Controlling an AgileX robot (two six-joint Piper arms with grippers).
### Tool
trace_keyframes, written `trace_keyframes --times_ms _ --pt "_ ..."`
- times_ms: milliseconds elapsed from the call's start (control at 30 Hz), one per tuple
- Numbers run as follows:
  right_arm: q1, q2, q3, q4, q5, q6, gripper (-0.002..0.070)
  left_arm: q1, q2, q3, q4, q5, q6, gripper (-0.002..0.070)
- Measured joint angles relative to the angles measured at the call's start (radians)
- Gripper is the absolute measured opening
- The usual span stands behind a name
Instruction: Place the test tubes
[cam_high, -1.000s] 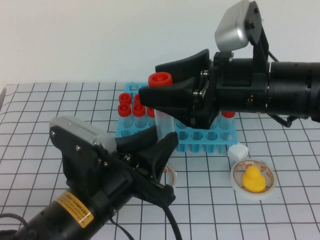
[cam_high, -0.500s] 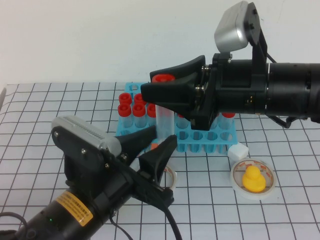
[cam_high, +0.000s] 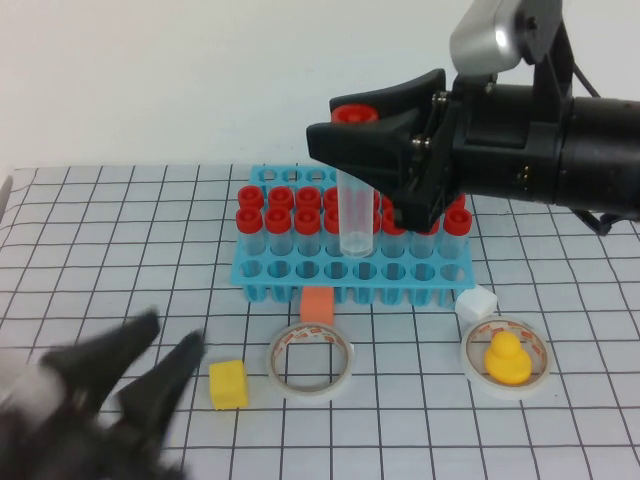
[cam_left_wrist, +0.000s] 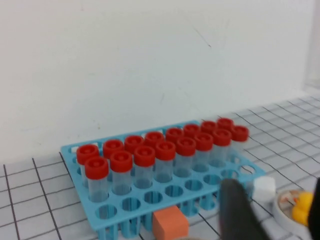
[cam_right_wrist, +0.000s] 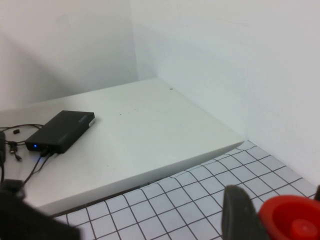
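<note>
Test tube, judged light, rigid and slick, is clasped just under its red cap by the right gripper above the blue rack; left gripper, fingers spread, is seen front-left.

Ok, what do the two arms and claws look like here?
Both are black. The right claw, above the rack: tapered pointed fingers, thick cylindrical wrist, silver camera housing on top, thin black cable behind. The left claw, near left corner: similar pointed fingers.
</note>
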Motion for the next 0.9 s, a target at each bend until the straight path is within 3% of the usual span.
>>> trace_keyframes --times_ms 133,233,500,900 --pt "0.0 0.0 0.0 0.0 0.0 -0.001 0.0273 0.0 -0.209 0.046 -0.105 0.166 0.175 0.0085" --pt "0.0 0.0 0.0 0.002 0.0 -0.001 0.0273 0.0 -0.355 0.058 -0.172 0.286 0.271 0.0025" --pt "0.0 0.0 0.0 0.002 0.004 -0.001 0.0273 0.0 -0.627 0.072 -0.211 0.51 0.452 0.0" --pt "0.0 0.027 0.0 0.004 0.005 0.002 0.0273 0.0 -0.698 0.119 -0.211 0.554 0.479 0.0"
